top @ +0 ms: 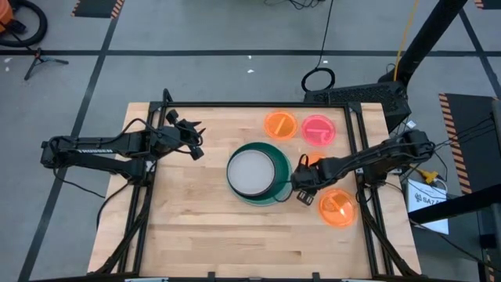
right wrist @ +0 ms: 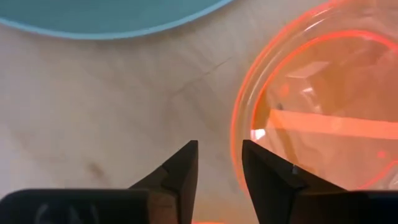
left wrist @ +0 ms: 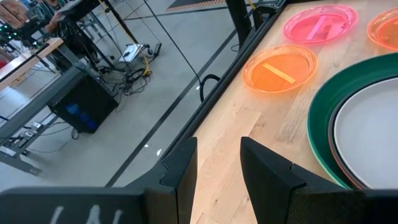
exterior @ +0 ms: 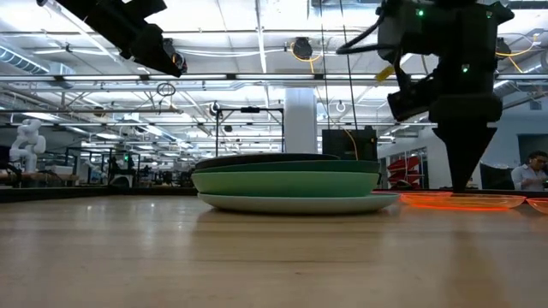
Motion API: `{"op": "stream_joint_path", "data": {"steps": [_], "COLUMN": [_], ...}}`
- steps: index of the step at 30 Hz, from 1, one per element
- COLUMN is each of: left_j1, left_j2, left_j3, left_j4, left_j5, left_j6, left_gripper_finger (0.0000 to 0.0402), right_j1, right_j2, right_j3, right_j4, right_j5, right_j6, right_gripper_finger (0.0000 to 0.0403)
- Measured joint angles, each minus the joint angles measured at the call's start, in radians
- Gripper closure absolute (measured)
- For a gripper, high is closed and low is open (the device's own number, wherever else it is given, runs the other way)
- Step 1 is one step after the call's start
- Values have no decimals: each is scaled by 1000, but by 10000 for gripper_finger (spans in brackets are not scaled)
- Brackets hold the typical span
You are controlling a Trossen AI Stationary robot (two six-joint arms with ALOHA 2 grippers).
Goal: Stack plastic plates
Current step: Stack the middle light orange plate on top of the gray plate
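A stack of plates rests mid-table: a light blue plate at the bottom, then light green, then dark green, and a pale one on top. Four small translucent plates lie around it: orange and pink at the far side, orange at the right, and another orange one beside my right gripper. My right gripper points down at the table, narrowly open, at that plate's rim. My left gripper hangs open above the table's left side. My right gripper comes from above, pointing down, at the rim of the orange plate nearest the stack. The rim runs in toward the gap between the fingers. The plate lies flat on the table. Whether a finger touches it, I cannot tell.
The wooden table has bare room along its near and left sides. A black frame edges the far side, with cables on the floor beyond. In the low view a person shows far behind the table at the right.
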Motion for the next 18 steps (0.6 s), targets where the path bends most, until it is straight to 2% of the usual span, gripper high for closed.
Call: {"op": "stream_joint_path", "data": {"steps": [5, 18], "left_j1": [0, 0], "left_j2": [0, 0], "left_j3": [0, 0], "left_j4": [0, 0], "left_j5": [0, 0], "left_j6": [0, 0], "left_gripper_finger": [272, 273], "right_j1": [5, 5], "right_j2": [52, 141], "right_j3": [0, 1], "right_j4": [-15, -15], "right_j5": [51, 86], "right_j6": [-10, -3], "right_gripper_finger": [286, 287]}}
